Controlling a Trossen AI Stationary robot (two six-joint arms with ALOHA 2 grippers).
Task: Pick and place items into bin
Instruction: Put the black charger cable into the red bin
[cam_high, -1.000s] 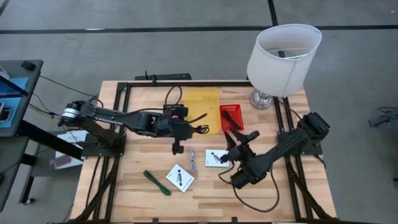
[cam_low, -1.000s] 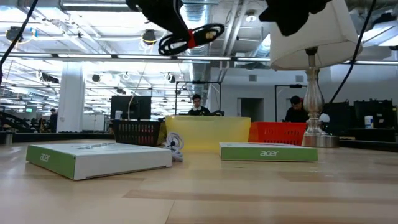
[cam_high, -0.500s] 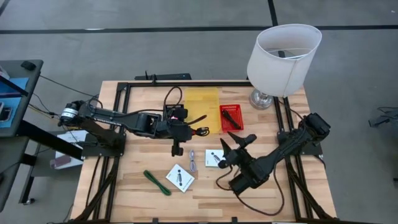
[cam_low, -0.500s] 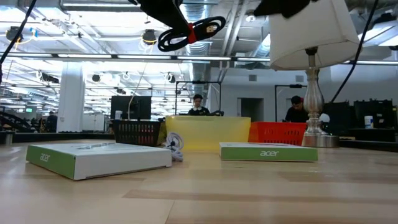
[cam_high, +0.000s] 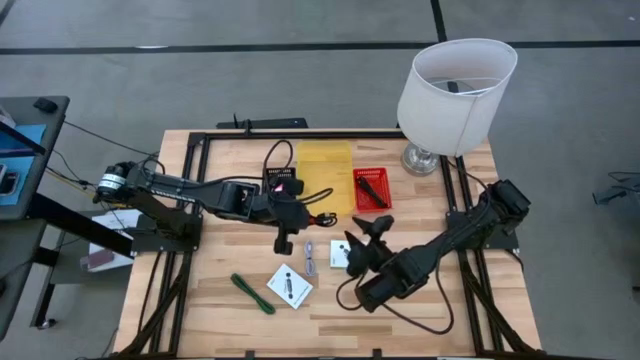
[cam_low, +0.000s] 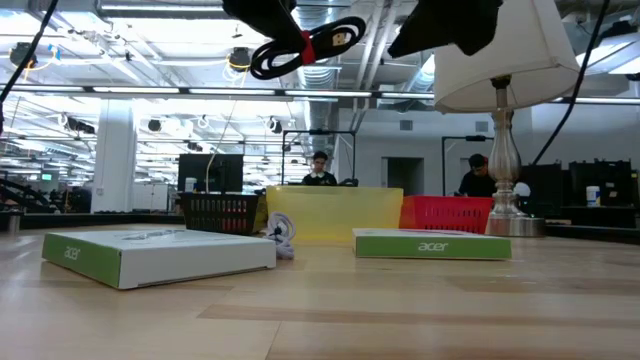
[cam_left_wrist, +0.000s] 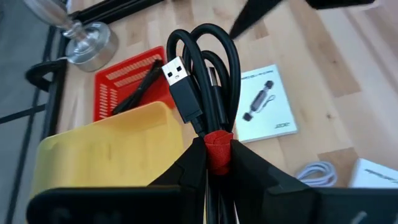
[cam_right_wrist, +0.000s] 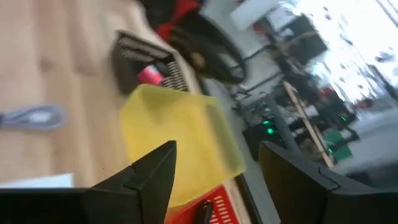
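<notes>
**Inspector:** Wooden bench (cam_high: 200, 290), black frame rails around it. At its far side a yellow bin (cam_high: 324, 172) stands just beside a red basket (cam_high: 372, 187), and a white-shaded lamp (cam_high: 455, 92) occupies the far right corner. A black basket (cam_low: 220, 212) shows beside the yellow bin in the low view. What about the arms?

**Assistant:** The left gripper (cam_high: 297, 205) hangs above the bench just short of the yellow bin, jaws clamped on a coiled black cord (cam_left_wrist: 202, 87) at its red band; the USB plug points up out of the coil. The right gripper (cam_high: 362, 240) is raised over the white card box (cam_left_wrist: 264, 102) nearer the red basket, jaws spread wide and holding nothing.

**Inspector:** Remaining items?

**Assistant:** A second white card box (cam_high: 289, 287) lies toward the near edge, a bundled green cord (cam_high: 252, 293) just beside it. A pale coiled cord (cam_high: 309, 258) rests between the two boxes. A black item (cam_left_wrist: 140, 93) sits inside the red basket.
</notes>
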